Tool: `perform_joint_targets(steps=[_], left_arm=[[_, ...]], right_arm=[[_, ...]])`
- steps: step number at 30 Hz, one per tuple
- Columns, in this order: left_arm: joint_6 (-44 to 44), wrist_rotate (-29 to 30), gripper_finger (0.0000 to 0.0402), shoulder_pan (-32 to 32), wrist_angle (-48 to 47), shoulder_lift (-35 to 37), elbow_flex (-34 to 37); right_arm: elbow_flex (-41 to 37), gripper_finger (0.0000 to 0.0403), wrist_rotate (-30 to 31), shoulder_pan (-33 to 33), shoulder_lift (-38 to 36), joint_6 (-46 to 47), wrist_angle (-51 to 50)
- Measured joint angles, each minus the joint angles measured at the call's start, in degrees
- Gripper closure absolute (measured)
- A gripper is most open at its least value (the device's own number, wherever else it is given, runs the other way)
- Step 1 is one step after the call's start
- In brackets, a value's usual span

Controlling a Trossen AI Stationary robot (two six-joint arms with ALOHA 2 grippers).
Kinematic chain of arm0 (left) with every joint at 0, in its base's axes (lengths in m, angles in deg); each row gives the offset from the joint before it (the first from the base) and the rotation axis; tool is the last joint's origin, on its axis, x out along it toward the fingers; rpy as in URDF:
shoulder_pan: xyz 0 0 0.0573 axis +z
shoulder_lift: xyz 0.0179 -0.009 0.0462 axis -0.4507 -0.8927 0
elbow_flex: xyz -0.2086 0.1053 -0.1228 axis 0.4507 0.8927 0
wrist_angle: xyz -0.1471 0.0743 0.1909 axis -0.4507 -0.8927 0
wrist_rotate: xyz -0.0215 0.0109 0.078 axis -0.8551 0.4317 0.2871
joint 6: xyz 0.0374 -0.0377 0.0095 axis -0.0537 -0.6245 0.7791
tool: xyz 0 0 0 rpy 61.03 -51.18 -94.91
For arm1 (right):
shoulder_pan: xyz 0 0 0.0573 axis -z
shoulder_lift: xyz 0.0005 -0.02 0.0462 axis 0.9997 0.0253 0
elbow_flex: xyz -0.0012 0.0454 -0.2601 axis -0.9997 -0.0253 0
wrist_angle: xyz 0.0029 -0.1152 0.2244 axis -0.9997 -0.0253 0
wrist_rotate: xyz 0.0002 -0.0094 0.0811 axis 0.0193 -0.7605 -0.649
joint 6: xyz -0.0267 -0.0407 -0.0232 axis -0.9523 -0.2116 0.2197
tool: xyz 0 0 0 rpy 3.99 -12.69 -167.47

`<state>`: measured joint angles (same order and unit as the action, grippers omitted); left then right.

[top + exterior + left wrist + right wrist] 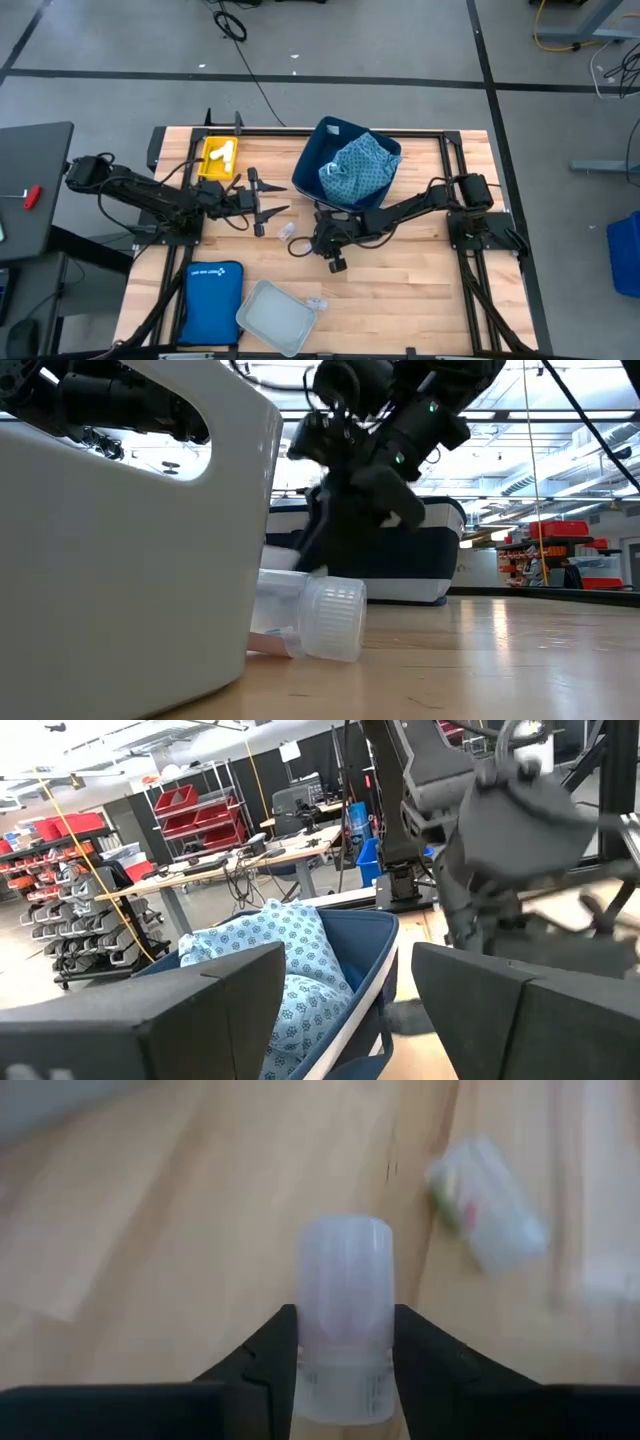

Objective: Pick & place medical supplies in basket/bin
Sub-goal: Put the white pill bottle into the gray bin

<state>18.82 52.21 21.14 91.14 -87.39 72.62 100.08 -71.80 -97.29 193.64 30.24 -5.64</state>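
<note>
My right gripper (343,1342) is shut on a translucent white vial (343,1295) over the middle of the table (400,290), also seen in the high view (303,245). A second vial (285,230) lies on the wood just past it. A third vial (320,620) lies on its side beside the grey tray (277,318). The navy bin (345,165) holds the teal patterned cloth (358,168). The yellow bin (218,158) holds a few pale pieces. My left gripper (272,208) hangs open and level left of the navy bin, touching nothing. My right gripper pinches the vial's lower part (343,1365) between its two fingers, one on each side. The fingers slant down from the table's right side and run along the vial. The vial's smooth closed end (345,1245) sticks out past the fingertips.
A flat blue zip pouch (210,300) lies at the near left beside the tray. The navy bin stands close behind my right arm. Bare wood lies at the near right of the table.
</note>
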Motion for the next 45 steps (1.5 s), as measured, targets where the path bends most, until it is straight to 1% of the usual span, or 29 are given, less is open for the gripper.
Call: perform_joint_targets(steps=[4,7,10,14,17,24,31,36,39,41,45], left_arm=[[-0.3,-0.1,0.0177,0.0,-0.8,0.0,0.0],[-0.7,-0.2,0.0177,0.0,-1.1,0.0,0.0],[-1.3,-0.2,0.0177,0.0,-1.4,0.0,0.0],[-1.7,-0.5,0.0177,0.0,-1.4,0.0,0.0],[-2.2,-1.4,0.0177,0.0,-1.4,0.0,0.0],[-2.7,-1.7,0.0177,0.0,-1.4,0.0,0.0],[-2.6,-1.7,0.0177,0.0,-0.7,0.0,0.0],[-2.6,-1.7,0.0177,0.1,-0.7,0.0,0.0],[-2.5,-1.7,0.0177,0.1,-0.6,-0.5,0.0],[-2.5,-1.7,0.0177,0.1,0.0,-0.9,0.0],[-2.6,-1.7,0.0177,0.1,0.0,-1.4,0.0]], right_arm=[[0.0,0.0273,-0.2,-1.2,-2.2,-0.2,2.4],[0.0,0.0273,-2.7,-2.2,-3.7,0.1,4.5],[0.0,0.0273,-8.4,-3.0,-3.9,0.9,9.2],[0.0,0.0273,-18.8,-3.9,-3.9,3.5,16.8],[0.0,0.0273,-22.5,-4.7,-3.9,6.1,20.1],[0.0,0.0273,-23.0,-7.4,-3.4,9.2,22.2],[0.0,0.0273,-24.5,-8.6,0.6,13.5,27.3],[1.5,0.0273,-24.6,-8.5,2.1,14.3,27.6],[5.3,0.0273,-26.0,-9.1,4.5,14.3,26.0],[8.6,0.0273,-27.9,-9.3,6.4,14.3,20.9],[14.8,0.0273,-29.3,-9.5,9.7,13.4,11.4]])
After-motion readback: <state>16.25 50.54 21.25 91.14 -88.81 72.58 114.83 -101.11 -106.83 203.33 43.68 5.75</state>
